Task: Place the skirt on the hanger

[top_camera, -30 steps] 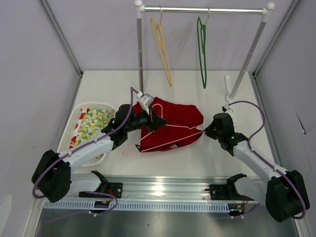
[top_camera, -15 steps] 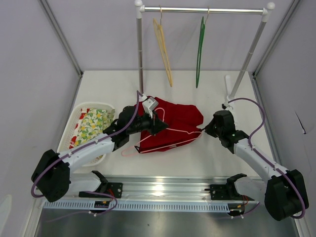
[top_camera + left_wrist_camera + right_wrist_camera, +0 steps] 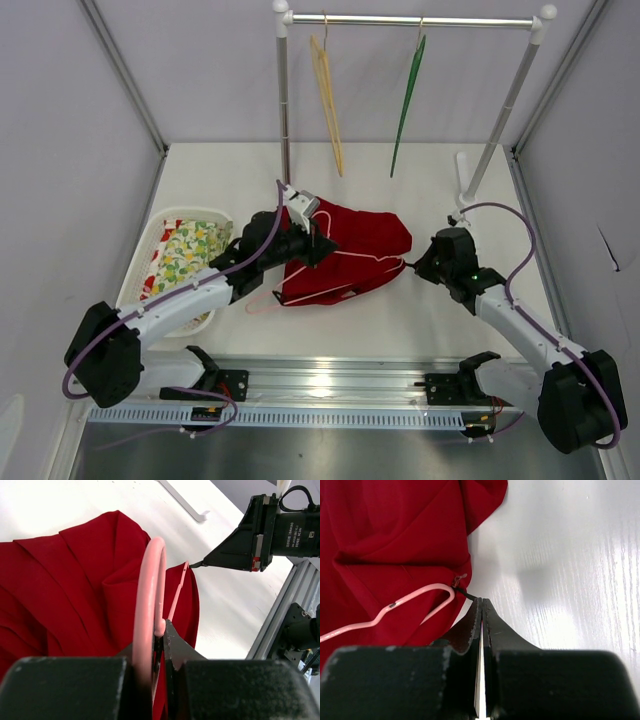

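Left gripper (image 3: 160, 630): clenched on the thin pale pink wire hanger (image 3: 147, 595), at its hook.
Right gripper (image 3: 481, 601): we see it pinched closed, tips at the soft bright red skirt (image 3: 395, 530)'s edge.

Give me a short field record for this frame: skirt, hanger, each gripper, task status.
skirt: crumpled on the table
hanger: held up over the skirt
left gripper: shut on the hanger's hook
right gripper: shut on what looks like a thin loop at the skirt's edge
status: skirt not yet on the hanger
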You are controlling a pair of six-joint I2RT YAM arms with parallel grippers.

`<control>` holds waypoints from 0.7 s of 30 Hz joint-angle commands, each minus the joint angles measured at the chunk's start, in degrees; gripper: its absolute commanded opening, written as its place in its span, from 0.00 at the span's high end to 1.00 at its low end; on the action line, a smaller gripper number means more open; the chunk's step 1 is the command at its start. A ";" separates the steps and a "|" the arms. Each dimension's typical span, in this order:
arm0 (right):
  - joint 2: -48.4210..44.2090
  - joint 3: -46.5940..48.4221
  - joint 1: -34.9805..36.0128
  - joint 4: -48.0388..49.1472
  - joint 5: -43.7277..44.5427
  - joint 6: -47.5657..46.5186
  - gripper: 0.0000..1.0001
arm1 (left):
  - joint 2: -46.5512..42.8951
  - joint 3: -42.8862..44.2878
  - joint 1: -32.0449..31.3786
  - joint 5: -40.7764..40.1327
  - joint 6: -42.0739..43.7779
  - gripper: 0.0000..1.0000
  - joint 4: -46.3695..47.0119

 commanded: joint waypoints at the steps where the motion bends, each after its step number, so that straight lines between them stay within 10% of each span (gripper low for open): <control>1: -0.59 0.19 -0.19 -0.46 -0.44 -1.97 1.00 | 0.28 2.13 -0.35 -2.35 1.54 1.00 1.32; 21: 4.15 4.50 0.34 -1.08 -0.88 -4.08 1.00 | -0.08 -2.44 -1.94 2.48 4.09 1.00 9.76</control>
